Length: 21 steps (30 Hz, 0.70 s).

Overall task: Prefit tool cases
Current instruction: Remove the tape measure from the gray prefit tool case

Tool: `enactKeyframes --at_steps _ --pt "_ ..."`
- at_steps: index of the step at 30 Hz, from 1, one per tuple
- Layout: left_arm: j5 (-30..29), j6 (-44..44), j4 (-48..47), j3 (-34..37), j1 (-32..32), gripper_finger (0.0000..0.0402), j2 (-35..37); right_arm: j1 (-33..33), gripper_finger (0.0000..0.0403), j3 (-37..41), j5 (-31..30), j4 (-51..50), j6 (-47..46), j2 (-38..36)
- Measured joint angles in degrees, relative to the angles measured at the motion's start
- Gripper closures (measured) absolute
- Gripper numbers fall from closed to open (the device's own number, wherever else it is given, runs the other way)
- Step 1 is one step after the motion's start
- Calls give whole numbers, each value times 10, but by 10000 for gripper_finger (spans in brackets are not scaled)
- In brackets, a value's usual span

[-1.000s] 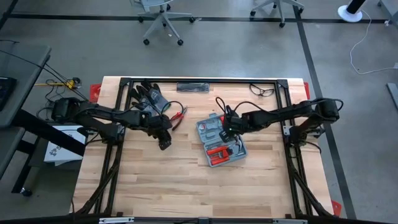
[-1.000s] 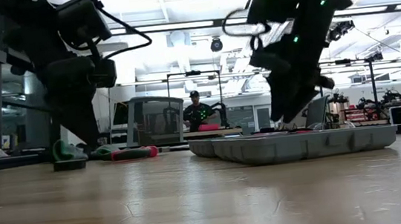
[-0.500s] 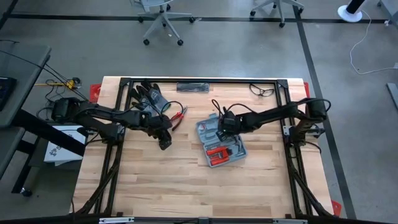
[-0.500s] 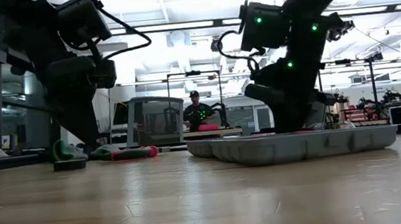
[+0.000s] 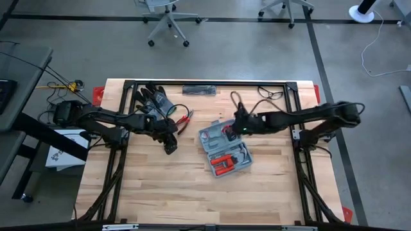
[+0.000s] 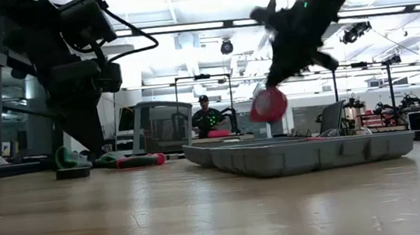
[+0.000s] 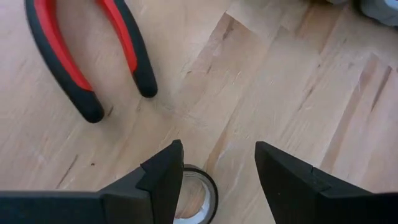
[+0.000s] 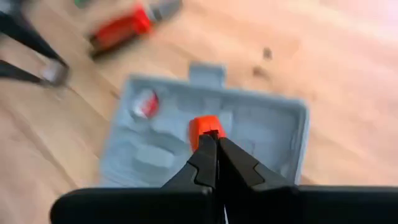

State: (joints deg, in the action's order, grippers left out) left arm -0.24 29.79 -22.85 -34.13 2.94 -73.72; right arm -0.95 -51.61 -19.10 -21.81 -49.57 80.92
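Right wrist view is smeared by motion: the right end effector (image 8: 216,149) has its fingers pressed together on a small red-orange piece (image 8: 203,126), too blurred to name, above the open tool case (image 8: 205,140). Low view shows the same red piece (image 6: 269,104) hanging clear above the case rim (image 6: 307,152), with the arm's upper part cut off at the frame edge; the case interior is hidden from this level. High view alone gives the layout: the case (image 5: 224,147) lies open near the middle of the counter (image 5: 167,192), slightly toward the right arm's side, long axis running diagonally, one half nearer the far edge and the left arm, the other nearer the front edge and the right arm. Red-handled tools (image 5: 225,160) sit in the nearer half; what the recesses of the farther half hold is hard to make out. Right end effector (image 5: 235,128) hovers over the farther half. Left end effector (image 5: 171,147) sits low over bare wood, well apart from the case; left wrist view shows its fingers (image 7: 163,177) about half open, holding nothing, with a tape roll (image 7: 194,198) partly hidden between them and red-and-black pliers (image 7: 87,56) lying nearby, jaws cut off. Dark gloves (image 5: 151,100) lie at the far left corner.
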Motion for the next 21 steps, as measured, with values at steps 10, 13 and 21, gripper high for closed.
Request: enactKeyframes --at_steps 10,13,21 --pt "-18 0 1 0 0 213 0 -51 402 0 -86 -226 -27 -68" --pt "-19 0 1 0 0 213 0 -76 402 0 -87 -285 -27 -59" --pt "-19 1 0 0 0 213 0 -121 402 0 -75 -293 2 1"
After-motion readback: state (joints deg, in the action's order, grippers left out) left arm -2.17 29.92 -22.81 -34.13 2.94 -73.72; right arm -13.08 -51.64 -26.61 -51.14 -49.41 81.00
